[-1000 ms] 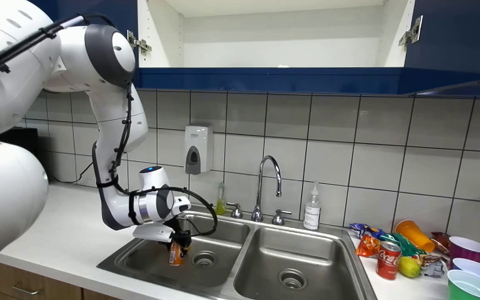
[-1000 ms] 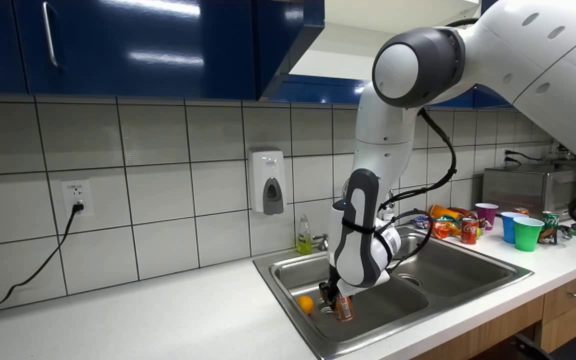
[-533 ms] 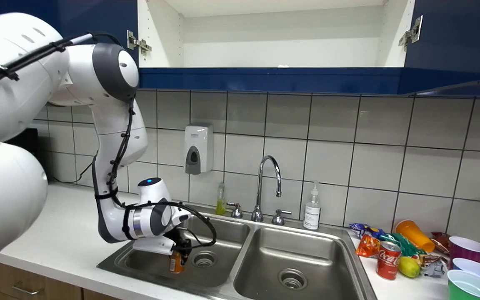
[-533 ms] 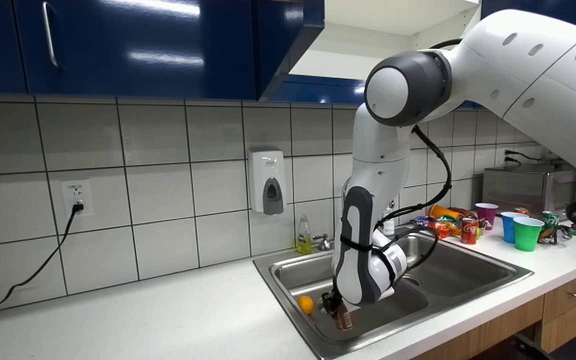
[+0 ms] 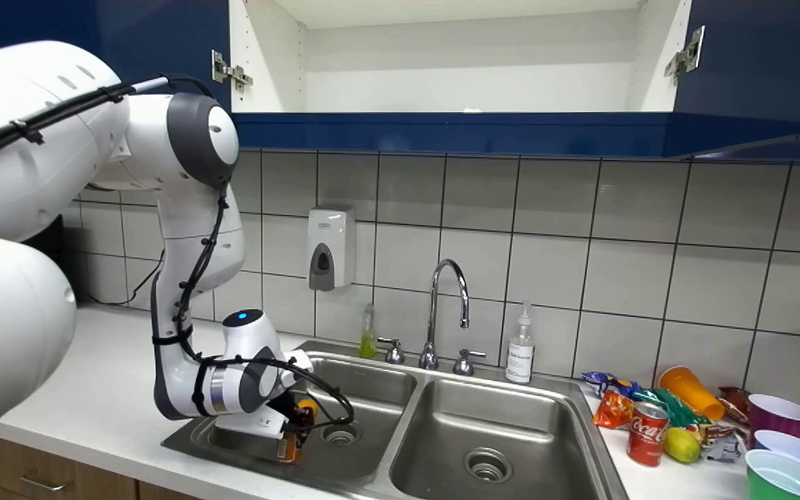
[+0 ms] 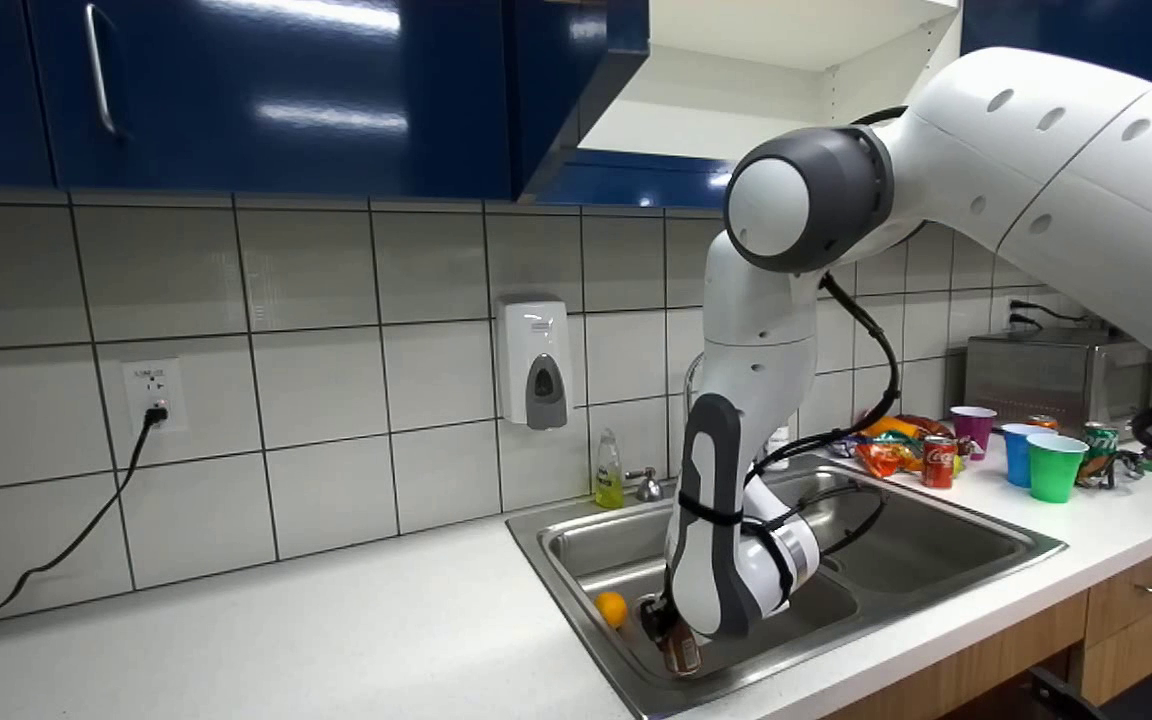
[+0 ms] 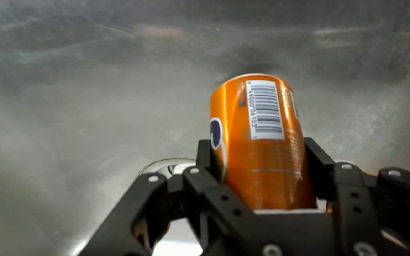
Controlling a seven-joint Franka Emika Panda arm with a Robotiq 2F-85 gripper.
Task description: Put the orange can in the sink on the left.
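Note:
The orange can shows large in the wrist view, barcode up, held between the two black fingers. My gripper is shut on its sides. In both exterior views the can hangs tilted below the gripper, inside the left basin of the steel sink. The can is low, near the basin floor; I cannot tell if it touches. The gripper hides the can's upper part in the exterior views.
An orange fruit lies in the same basin, beside the gripper. The drain is close by. A divider separates the right basin. The faucet stands behind. A Coke can, snack bags and cups stand right of the sink.
The arm has moved down, carrying the can lower and slightly toward the front of the left basin. The gripper stays shut on the can.

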